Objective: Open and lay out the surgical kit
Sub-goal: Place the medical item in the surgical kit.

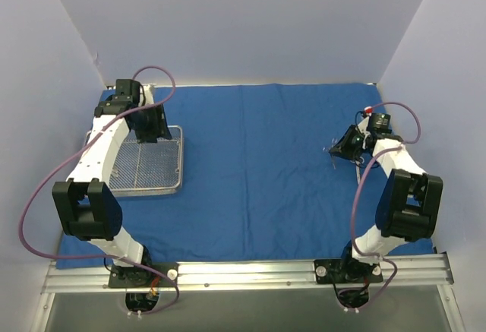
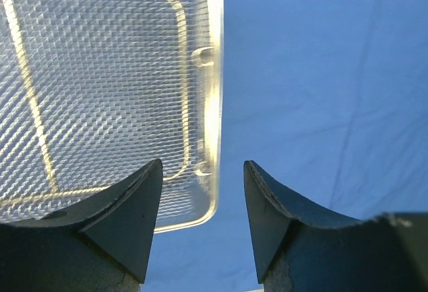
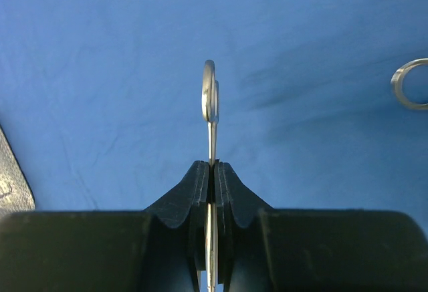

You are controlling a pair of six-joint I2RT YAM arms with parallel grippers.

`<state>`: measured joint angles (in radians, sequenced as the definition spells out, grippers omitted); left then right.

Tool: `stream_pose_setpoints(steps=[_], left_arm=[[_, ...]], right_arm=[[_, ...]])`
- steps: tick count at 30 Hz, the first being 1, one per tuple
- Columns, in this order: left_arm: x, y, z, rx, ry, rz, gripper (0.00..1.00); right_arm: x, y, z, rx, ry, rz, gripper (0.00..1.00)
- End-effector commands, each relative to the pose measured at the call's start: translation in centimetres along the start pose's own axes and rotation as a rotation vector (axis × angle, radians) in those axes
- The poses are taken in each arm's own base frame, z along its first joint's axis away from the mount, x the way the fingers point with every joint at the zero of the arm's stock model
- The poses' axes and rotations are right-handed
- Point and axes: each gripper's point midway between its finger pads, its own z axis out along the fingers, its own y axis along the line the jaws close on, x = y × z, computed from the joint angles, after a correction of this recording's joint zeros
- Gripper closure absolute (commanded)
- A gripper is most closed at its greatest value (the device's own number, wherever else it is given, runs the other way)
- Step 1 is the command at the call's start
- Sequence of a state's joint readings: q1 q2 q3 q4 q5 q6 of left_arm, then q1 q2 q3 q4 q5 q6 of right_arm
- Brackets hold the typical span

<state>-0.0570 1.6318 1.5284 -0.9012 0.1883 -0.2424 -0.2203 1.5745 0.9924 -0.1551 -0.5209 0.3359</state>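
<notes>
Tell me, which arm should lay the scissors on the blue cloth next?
Probably right: the right gripper is shut on the scissors above the cloth; the left gripper hangs open, empty, by the tray.

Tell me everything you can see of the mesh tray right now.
The mesh tray is shallow, rectangular, silver wire with a thicker rim and rounded corners. It lies flat on the blue cloth at the left, a small metal instrument visible inside, partly hidden by the left arm. The left gripper hangs open over one corner.

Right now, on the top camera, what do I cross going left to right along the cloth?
First the wire-mesh tray → bare blue cloth → steel instrument → right gripper, shut on that instrument.
</notes>
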Motion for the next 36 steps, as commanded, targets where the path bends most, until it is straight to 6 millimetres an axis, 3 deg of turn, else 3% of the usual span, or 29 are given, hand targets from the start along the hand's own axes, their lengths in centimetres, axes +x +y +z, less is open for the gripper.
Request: stream_pose_setpoints(steps=[1, 6, 14, 27, 36], left_arm=[[-1.9, -0.9, -1.2, 0.075, -0.081, 0.019, 0.40], [-2.7, -0.8, -1.4, 0.083, -0.093, 0.010, 0.39], [-3.0, -0.3, -1.3, 0.080, -0.092, -0.002, 0.40], [-3.0, -0.5, -0.6, 0.097, -0.064, -0.014, 0.40], [-2.7, -0.5, 0.0, 0.104, -0.045, -0.021, 0.40]], right_arm=[[-1.4, -0.6, 0.7, -0.051, -0.015, 0.013, 1.00], [-1.2, -2.6, 2.1, -0.060, 0.011, 0.044, 1.00], [0.8, -4.9, 3.6, -0.052, 0.102, 0.061, 1.00], [4.9, -8.4, 2.5, 0.053, 0.198, 0.058, 1.00], [5.1, -10.7, 2.5, 0.154, 0.220, 0.048, 1.00]])
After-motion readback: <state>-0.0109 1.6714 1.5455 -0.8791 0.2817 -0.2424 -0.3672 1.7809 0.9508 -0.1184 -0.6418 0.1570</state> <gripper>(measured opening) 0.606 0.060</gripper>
